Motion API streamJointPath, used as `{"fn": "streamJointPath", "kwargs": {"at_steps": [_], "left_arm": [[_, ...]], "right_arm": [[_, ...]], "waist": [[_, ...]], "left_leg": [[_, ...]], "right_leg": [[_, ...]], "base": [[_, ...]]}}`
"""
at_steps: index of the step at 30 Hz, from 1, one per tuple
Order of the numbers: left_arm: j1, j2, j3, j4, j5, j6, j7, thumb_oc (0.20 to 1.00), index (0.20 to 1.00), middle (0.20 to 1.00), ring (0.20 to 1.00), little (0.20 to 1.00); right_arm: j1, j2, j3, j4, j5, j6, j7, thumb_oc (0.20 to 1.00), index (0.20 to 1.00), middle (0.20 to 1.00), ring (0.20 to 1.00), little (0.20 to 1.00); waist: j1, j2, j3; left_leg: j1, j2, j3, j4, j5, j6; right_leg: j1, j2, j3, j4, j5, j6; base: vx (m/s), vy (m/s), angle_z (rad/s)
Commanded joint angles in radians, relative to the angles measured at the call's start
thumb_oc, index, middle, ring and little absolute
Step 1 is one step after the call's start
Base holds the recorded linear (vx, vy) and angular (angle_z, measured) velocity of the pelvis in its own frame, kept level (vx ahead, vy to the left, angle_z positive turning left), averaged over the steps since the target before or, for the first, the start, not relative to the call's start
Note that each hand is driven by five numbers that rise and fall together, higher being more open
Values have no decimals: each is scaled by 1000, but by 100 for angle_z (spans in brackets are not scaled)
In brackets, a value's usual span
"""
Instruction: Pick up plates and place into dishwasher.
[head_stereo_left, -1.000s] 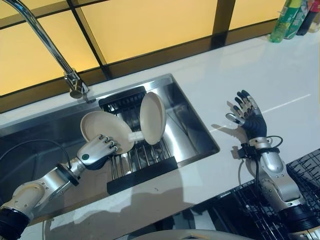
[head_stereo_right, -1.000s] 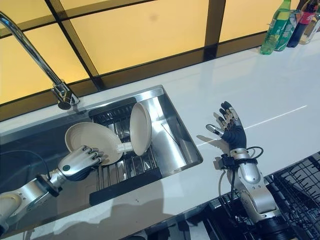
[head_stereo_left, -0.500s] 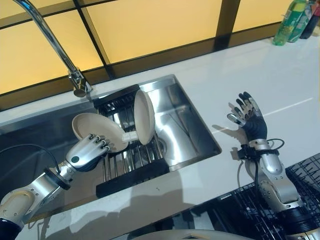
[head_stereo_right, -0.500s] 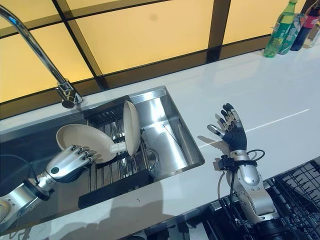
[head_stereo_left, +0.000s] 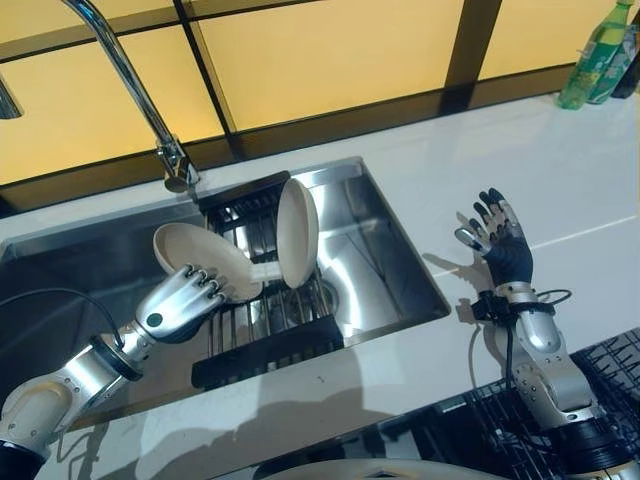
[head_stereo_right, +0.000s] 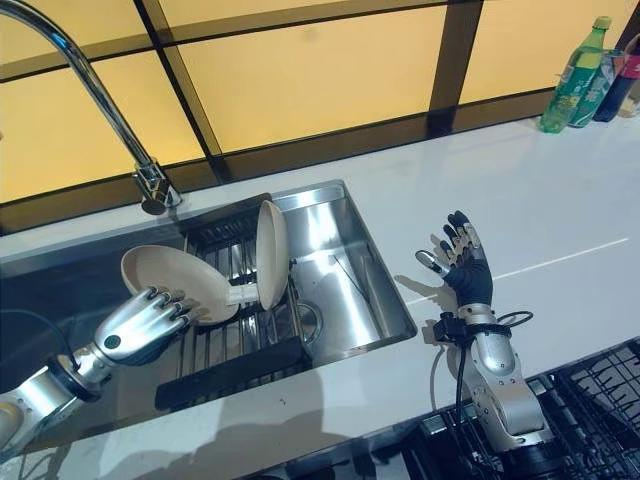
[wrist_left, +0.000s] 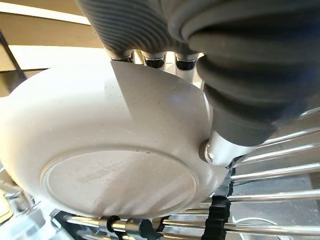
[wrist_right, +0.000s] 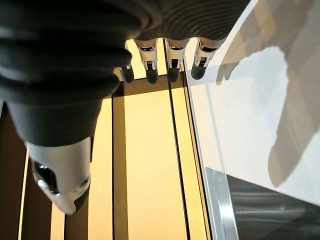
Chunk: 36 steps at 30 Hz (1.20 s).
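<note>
Plate (head_stereo_left: 205, 261) in left hand (head_stereo_left: 178, 304); underside stamp seemingly illegible.

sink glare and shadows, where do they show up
Left eye view: bright glare on the sink wall by the upright plate; right wrist view: soft shadow on the white counter; left wrist view: the held plate is washed out at its upper edge.

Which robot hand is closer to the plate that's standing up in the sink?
Left. The left hand grips the tilted plate right beside the upright plate. The right hand hovers open over the counter, past the sink's right edge.
</note>
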Motion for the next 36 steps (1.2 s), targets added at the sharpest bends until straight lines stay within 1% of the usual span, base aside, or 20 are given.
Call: {"fn": "streamJointPath", "kwargs": {"at_steps": [1, 2, 3, 5, 7, 9, 10, 12, 14, 20, 23, 26, 28, 29, 30, 33, 34, 36], "left_arm": [[-99, 92, 134, -81, -46, -39, -7, 200, 200, 200, 200, 200], [-112, 114, 98, -92, -43, -79, -58, 200, 200, 200, 200, 200], [-126, 133, 65, -97, -36, -102, -93, 200, 200, 200, 200, 200], [-157, 159, 6, -98, -47, -130, -145, 200, 200, 200, 200, 200], [-221, 203, -75, -94, -66, -168, -230, 200, 200, 200, 200, 200], [-275, 228, -137, -79, -85, -182, -276, 200, 200, 200, 200, 200], [-303, 241, -166, -72, -89, -181, -298, 200, 200, 200, 200, 200], [-351, 257, -210, -46, -91, -177, -312, 200, 200, 200, 200, 200], [-381, 266, -233, -26, -76, -173, -319, 200, 200, 200, 200, 200], [-450, 299, -264, -2, -72, -173, -388, 200, 200, 200, 200, 200], [-493, 319, -286, 13, -71, -159, -420, 200, 200, 200, 200, 200], [-524, 336, -296, 22, -77, -142, -480, 200, 200, 200, 200, 200], [-543, 350, -297, 13, -98, -136, -540, 200, 200, 200, 200, 200], [-548, 353, -298, 11, -105, -131, -555, 200, 200, 200, 200, 200], [-561, 362, -300, 8, -129, -110, -615, 200, 200, 200, 200, 200], [-574, 384, -298, 0, -189, -92, -743, 200, 200, 200, 200, 200], [-571, 393, -290, -12, -214, -82, -832, 200, 200, 200, 200, 200], [-564, 405, -281, -30, -275, -84, -941, 200, 200, 200, 200, 200]], "right_arm": [[1, -57, 6, -67, 15, -34, 1, 1000, 1000, 1000, 1000, 1000], [-3, -68, 10, -65, 23, -36, 1, 1000, 1000, 1000, 1000, 1000], [-8, -78, 15, -63, 31, -38, 0, 1000, 1000, 1000, 1000, 1000], [-17, -92, 30, -58, 43, -44, -6, 1000, 1000, 1000, 1000, 1000], [-30, -112, 53, -54, 60, -51, -19, 1000, 1000, 1000, 1000, 1000], [-37, -121, 69, -47, 68, -57, -28, 1000, 1000, 1000, 1000, 1000], [-42, -125, 80, -47, 72, -57, -37, 1000, 1000, 1000, 1000, 1000], [-45, -131, 91, -49, 77, -58, -50, 1000, 1000, 1000, 1000, 1000], [-45, -132, 96, -52, 82, -57, -57, 1000, 1000, 1000, 1000, 1000], [-29, -127, 96, -54, 97, -71, -67, 1000, 1000, 1000, 1000, 1000], [-29, -122, 102, -53, 101, -76, -76, 1000, 1000, 1000, 1000, 1000], [-28, -112, 107, -55, 95, -80, -83, 1000, 1000, 1000, 1000, 1000], [-27, -109, 109, -59, 94, -83, -89, 1000, 1000, 1000, 1000, 1000], [-28, -108, 109, -59, 94, -84, -91, 1000, 1000, 1000, 1000, 1000], [-29, -107, 110, -61, 95, -83, -95, 1000, 1000, 1000, 1000, 1000], [-26, -104, 108, -69, 97, -82, -96, 1000, 1000, 1000, 1000, 1000], [-27, -105, 106, -79, 97, -77, -103, 1000, 1000, 1000, 1000, 1000], [-36, -107, 110, -86, 101, -73, -110, 1000, 1000, 1000, 1000, 1000]], "waist": [[13, -12, -90], [9, -9, -88], [5, -7, -85], [-2, -3, -83], [-13, 1, -81], [-21, 4, -83], [-27, 6, -84], [-31, 10, -84], [-36, 13, -85], [-49, 27, -87], [-55, 35, -87], [-56, 44, -86], [-54, 48, -85], [-53, 49, -85], [-51, 52, -85], [-44, 55, -85], [-38, 57, -83], [-31, 60, -81]], "left_leg": [[11, 20, 6, 0, -104, -15], [13, 21, 8, 0, -104, -15], [15, 21, 10, 0, -103, -15], [18, 21, 14, 0, -104, -14], [22, 20, 21, 0, -105, -13], [25, 20, 26, 0, -106, -13], [26, 20, 30, 0, -107, -12], [27, 20, 35, 1, -107, -12], [28, 20, 40, 1, -108, -11], [28, 18, 48, 1, -110, -9], [27, 17, 49, 3, -110, -9], [25, 14, 51, 7, -112, -8], [21, 12, 49, 11, -112, -7], [21, 12, 48, 12, -112, -7], [20, 11, 47, 13, -112, -7], [18, 10, 43, 16, -112, -6], [16, 10, 39, 20, -112, -7], [12, 10, 35, 25, -112, -8]], "right_leg": [[-129, -73, 0, 13, 78, 95], [-129, -73, 2, 14, 78, 96], [-129, -73, 4, 14, 78, 97], [-129, -72, 8, 14, 78, 98], [-128, -71, 14, 13, 79, 100], [-128, -71, 20, 12, 80, 101], [-128, -71, 23, 11, 80, 102], [-129, -72, 28, 10, 81, 104], [-130, -73, 32, 9, 83, 104], [-136, -77, 44, 6, 88, 110], [-138, -81, 48, 4, 91, 112], [-140, -86, 49, 4, 91, 113], [-143, -90, 47, 7, 91, 114], [-143, -90, 46, 8, 91, 113], [-143, -92, 42, 9, 91, 113], [-142, -94, 36, 12, 90, 114], [-143, -95, 32, 15, 89, 113], [-143, -96, 24, 18, 88, 112]], "base": [[0, 0, 0], [0, 0, 0], [0, 0, 0], [0, 0, 0], [28, -36, 1], [35, -42, 0], [36, -49, -2], [22, -51, -1], [19, -59, -3], [10, -85, -3], [-1, -74, 0], [-8, -53, 0], [-18, -53, -1], [-18, -53, 0], [-11, -45, 0], [-17, -50, 0], [-29, -48, 0], [-34, -48, 0]]}}
